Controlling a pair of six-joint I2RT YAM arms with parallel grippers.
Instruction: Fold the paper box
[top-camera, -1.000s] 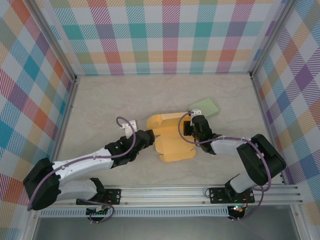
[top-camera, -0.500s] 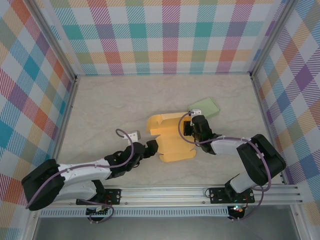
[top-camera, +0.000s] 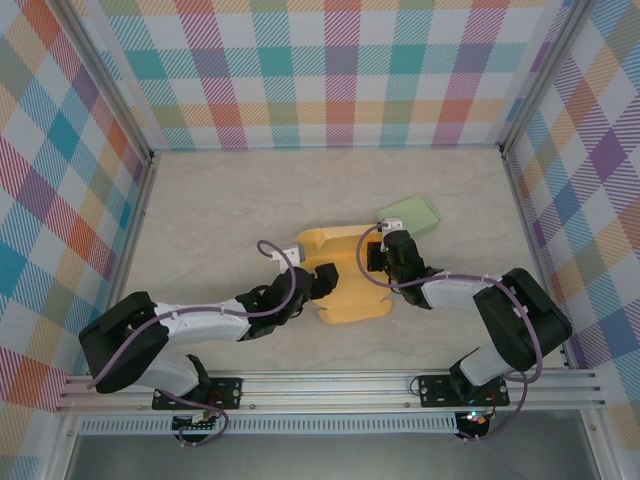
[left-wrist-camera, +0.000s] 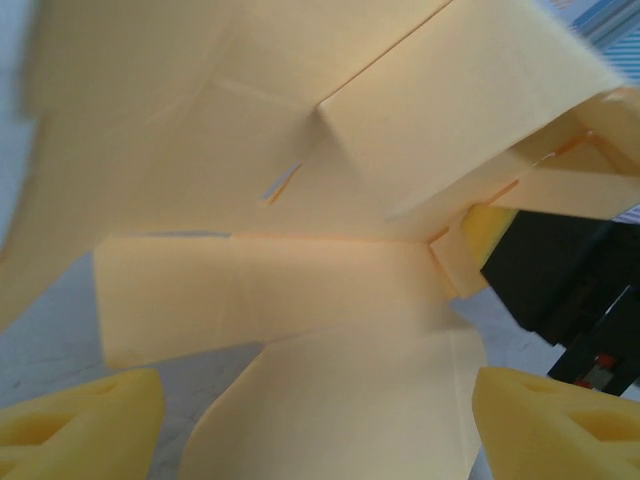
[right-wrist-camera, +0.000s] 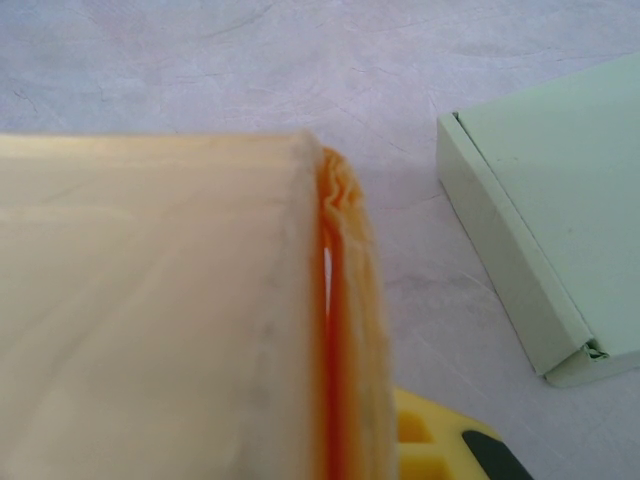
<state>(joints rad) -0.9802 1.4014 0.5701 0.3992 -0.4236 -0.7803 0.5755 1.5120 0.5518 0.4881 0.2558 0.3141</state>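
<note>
Left gripper (top-camera: 322, 280) had backed off toward the near rail half a second earlier, then swung forward and right again, ending at the left margin of the box (top-camera: 352, 292). The right gripper (top-camera: 377, 258) hadn't shifted, and neither had the box. The box sat mid-table (top-camera: 220, 210), partly formed, with the green box (top-camera: 410, 212) just beyond its far right corner, close to it but whether touching I couldn't tell. Left jaws were spread wide: the wrist view had both yellow fingertips (left-wrist-camera: 85, 425) at the bottom corners, with loose box panels lying between and ahead of them and nothing pinched. The right gripper looked clamped on the box's right wall. Its wrist view had the paper edge running straight up the frame, with one finger (right-wrist-camera: 435, 440) showing past it and the other hidden behind the sheet, so that's a judgement. Key relation: the box lay directly ahead of the left gripper, to the right in the top view, and a loose flap ran crosswise to the approach, roughly parallel to the line between the fingertips. The left arm was the nearer one for the open left-side flaps; the right was committed as the anchor on the opposite wall. My read is that the next fold belonged to the left side and needed the right grip to hold. The risk was the flap sliding under the fingers instead of hinging up.
</note>
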